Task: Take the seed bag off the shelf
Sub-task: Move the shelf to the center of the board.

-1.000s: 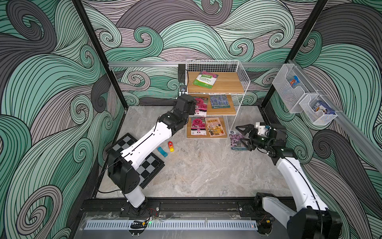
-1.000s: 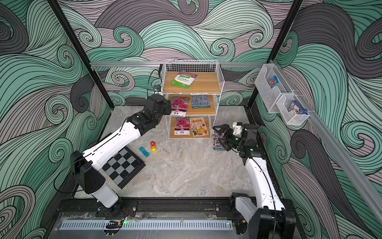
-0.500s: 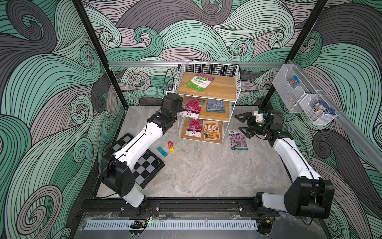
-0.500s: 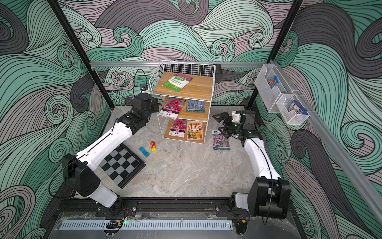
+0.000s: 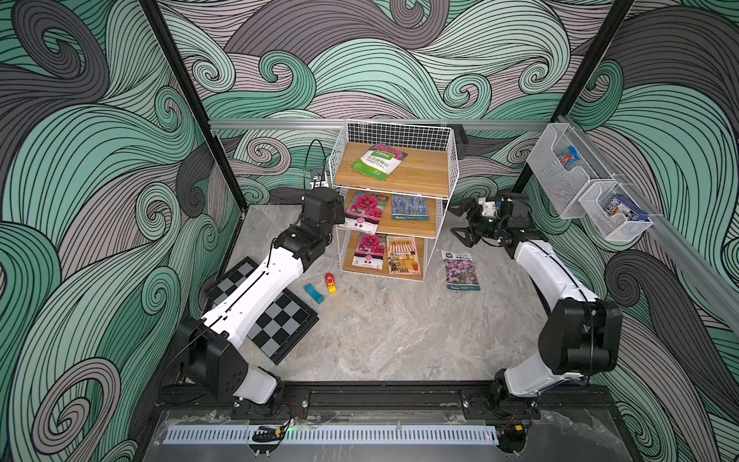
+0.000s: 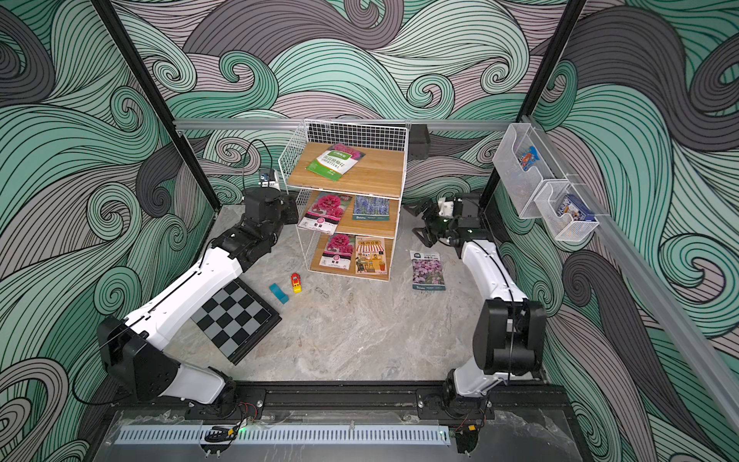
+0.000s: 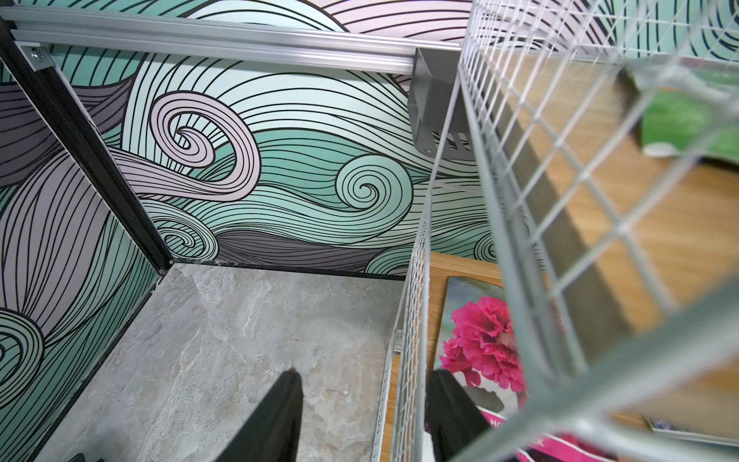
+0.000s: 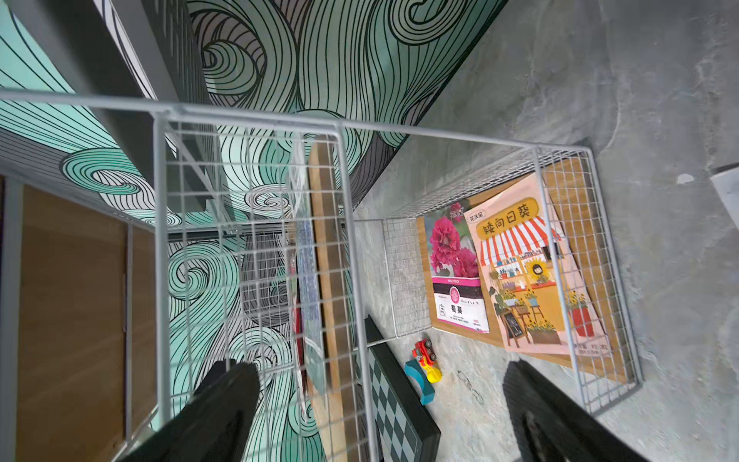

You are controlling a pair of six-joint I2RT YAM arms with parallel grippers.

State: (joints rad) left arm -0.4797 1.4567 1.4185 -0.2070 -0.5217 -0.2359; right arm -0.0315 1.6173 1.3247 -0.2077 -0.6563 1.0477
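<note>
Black left gripper (image 7: 367, 376): jaws roughly half apart, astride the left wire side of the shelf. One finger (image 7: 280, 412) hangs outside over the floor, the other inside above a packet. Nothing is seen clamped.

Black right gripper (image 5: 460, 222): jaws spread to their widest, empty, just beside the shelf's right wire side and facing it.

Tall white wire-grid shelf (image 5: 400, 136), three light wooden boards: stands on the grey marbled floor (image 5: 400, 340) near the back wall, between the two grippers.

- Middle board: pink hollyhock seed packet (image 5: 362, 212), its left edge at the wire next to the left gripper. A blue lavender seed packet (image 5: 409, 207) lies beside it.
- Top board: green seed packet (image 5: 379, 162), flat and askew.
- Bottom board: second hollyhock seed packet (image 5: 368, 251) and peach shopfront seed packet (image 5: 403, 256), side by side with edges touching.

Purple-flower seed packet (image 5: 460, 270): off the shelf, flat on the floor just right of its foot.

Floor, left of the shelf: red-and-yellow toy car (image 5: 330, 283) and teal block (image 5: 314, 293), close together. A black-and-grey chessboard (image 5: 280, 320) lies partly under the left arm.

Right wall: two white mesh bins (image 5: 616, 216), each with small contents.
</note>
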